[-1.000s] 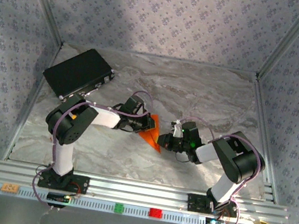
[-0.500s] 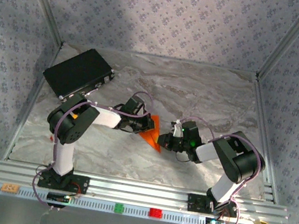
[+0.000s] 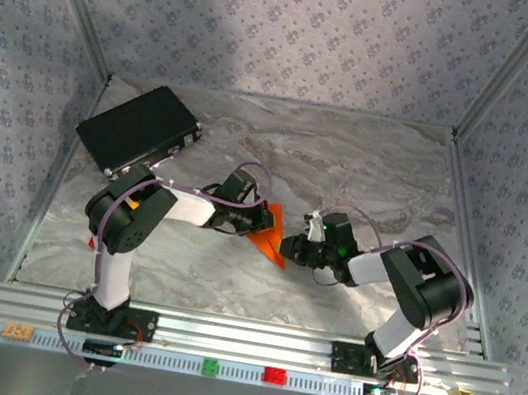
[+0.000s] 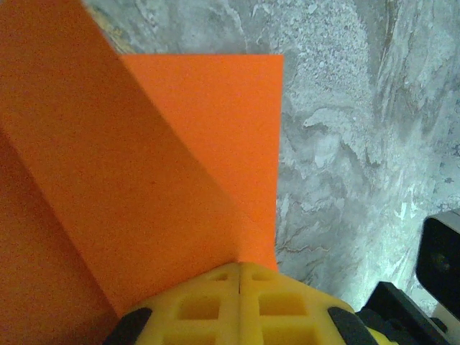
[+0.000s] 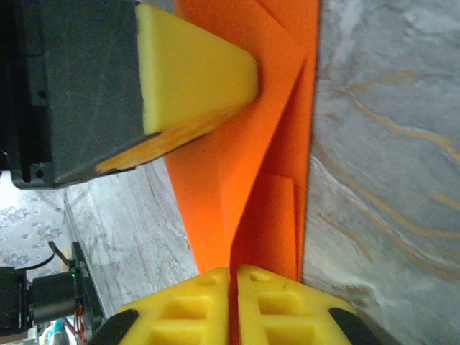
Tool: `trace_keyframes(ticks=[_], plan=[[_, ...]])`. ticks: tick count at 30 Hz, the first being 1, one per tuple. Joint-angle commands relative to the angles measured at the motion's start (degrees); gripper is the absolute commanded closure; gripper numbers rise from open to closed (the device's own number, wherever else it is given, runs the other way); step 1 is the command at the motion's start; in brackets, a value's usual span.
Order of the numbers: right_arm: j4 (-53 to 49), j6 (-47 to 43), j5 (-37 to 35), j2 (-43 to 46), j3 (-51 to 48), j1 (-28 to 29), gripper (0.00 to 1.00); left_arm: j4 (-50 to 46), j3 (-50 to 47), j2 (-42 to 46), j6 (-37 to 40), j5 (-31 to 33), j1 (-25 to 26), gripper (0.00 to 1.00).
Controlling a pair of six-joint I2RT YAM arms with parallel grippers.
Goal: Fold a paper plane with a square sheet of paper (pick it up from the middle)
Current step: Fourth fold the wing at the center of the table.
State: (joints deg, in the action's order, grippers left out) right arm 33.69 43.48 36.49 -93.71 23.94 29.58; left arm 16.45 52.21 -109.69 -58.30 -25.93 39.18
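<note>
The square sheet of paper (image 3: 270, 235) is bright orange and folded into a pointed wedge with several creases, held just over the marbled table between both arms. My left gripper (image 3: 261, 219) is shut on its left side; in the left wrist view the yellow pads (image 4: 215, 302) meet where a crease of the paper (image 4: 180, 144) runs in. My right gripper (image 3: 288, 250) is just opening on the paper's right edge, and a thin orange layer (image 5: 273, 144) runs between its pads (image 5: 280, 309). The left gripper's finger (image 5: 194, 68) presses the far end of the paper.
A black rectangular case (image 3: 139, 128) lies at the back left of the table (image 3: 371, 165). A green block (image 3: 210, 366) and a small red block (image 3: 274, 375) sit on the front rail. Patterned walls close in the sides and back.
The left gripper and the paper's upper flap have stayed in place. The right arm's elbow has shifted a little to the right.
</note>
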Motion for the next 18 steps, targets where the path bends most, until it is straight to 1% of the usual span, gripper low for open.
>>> trace_keyframes(ticks=[1, 4, 8, 10, 11, 16, 18], plan=[[-8.37, -3.39, -1.18, 2.54, 0.57, -0.41, 0.85, -3.65, 0.22, -1.58, 1.37, 1.75, 0.00, 0.96], [-10.59, -4.69, -1.49, 3.70, 0.57, 0.07, 0.79, -3.53, 0.25, -1.57, 1.31, 1.76, -0.06, 0.96], [-12.20, -5.81, -0.29, 3.72, 1.50, 0.94, 0.76, -3.45, 0.09, -1.51, 1.27, 1.68, -0.06, 0.96], [-14.19, -6.83, -1.12, 3.84, 2.26, 1.57, 0.75, -3.45, 0.08, -1.49, 1.26, 1.68, -0.02, 0.96], [-14.88, -7.01, -1.75, 3.91, 2.38, 1.75, 0.75, -3.45, 0.08, -1.49, 1.26, 1.66, -0.02, 0.96], [-15.41, -7.08, -1.86, 4.06, 2.29, 1.91, 0.87, -3.56, 0.02, -1.39, 1.28, 1.76, -0.06, 0.96], [-15.37, -7.01, -1.71, 3.90, 2.08, 2.02, 0.91, -3.58, 0.00, -1.42, 1.26, 1.76, 0.01, 0.96]])
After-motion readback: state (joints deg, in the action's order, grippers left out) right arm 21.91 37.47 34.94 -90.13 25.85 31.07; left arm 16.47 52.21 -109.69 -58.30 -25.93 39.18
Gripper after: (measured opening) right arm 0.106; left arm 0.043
